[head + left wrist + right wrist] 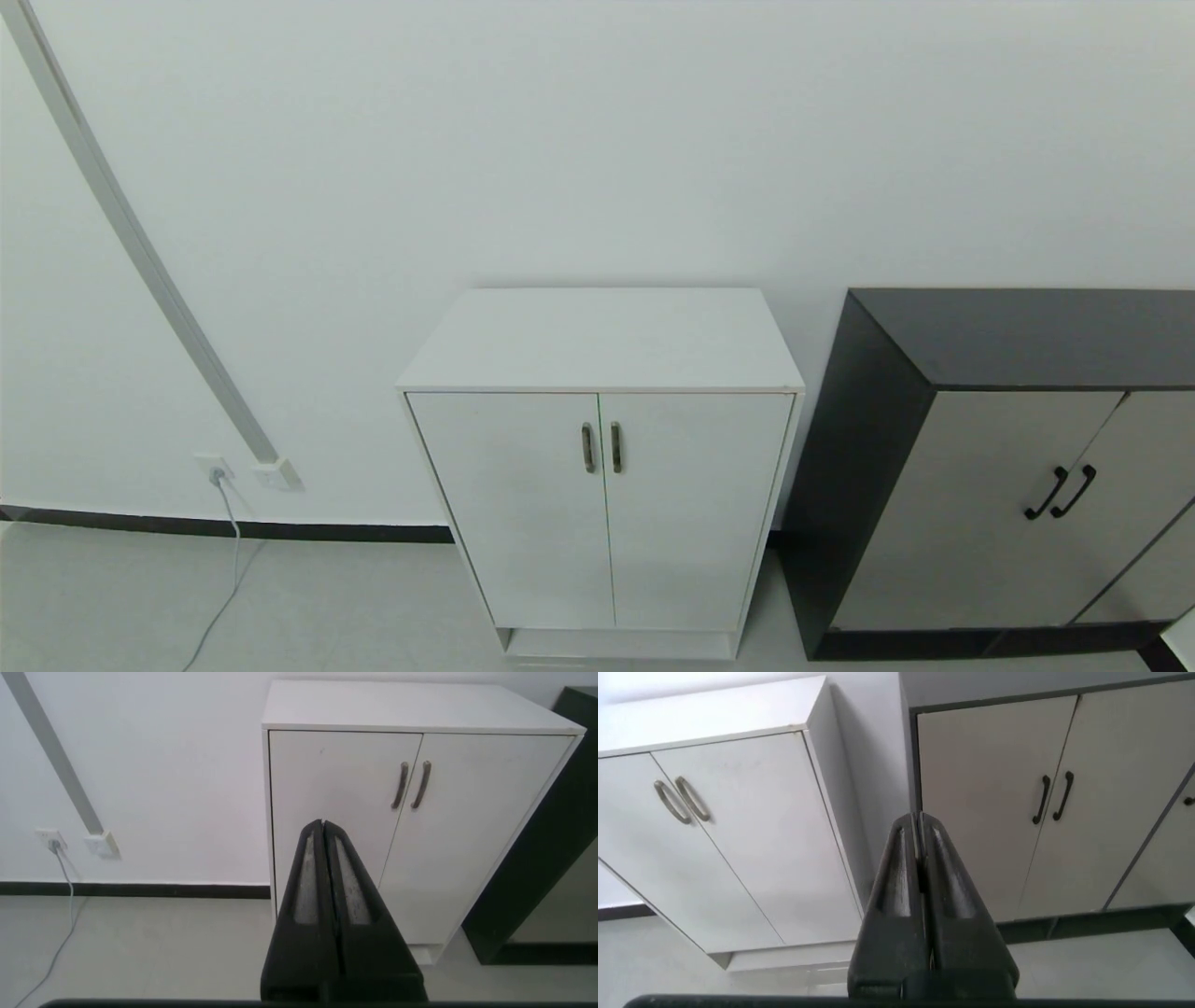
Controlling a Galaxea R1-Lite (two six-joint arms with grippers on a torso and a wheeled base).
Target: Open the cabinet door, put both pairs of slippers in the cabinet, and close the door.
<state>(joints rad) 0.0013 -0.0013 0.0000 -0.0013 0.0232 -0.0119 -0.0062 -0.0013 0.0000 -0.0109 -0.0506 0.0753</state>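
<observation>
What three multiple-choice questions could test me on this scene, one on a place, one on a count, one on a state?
1. Where does the black cabinet stand relative to the white cabinet?
A. to the robot's right of it
B. to the robot's left of it
C. on top of it

2. How many handles are on the white cabinet's doors?
A. one
B. two
C. four

3. Those doors are:
A. both shut
B. one open
C. both open

Answers:
1 A: the head view shows it on the right side.
2 B: one bar sits on each door beside the middle seam.
3 A: both fronts lie flush with the frame.
</observation>
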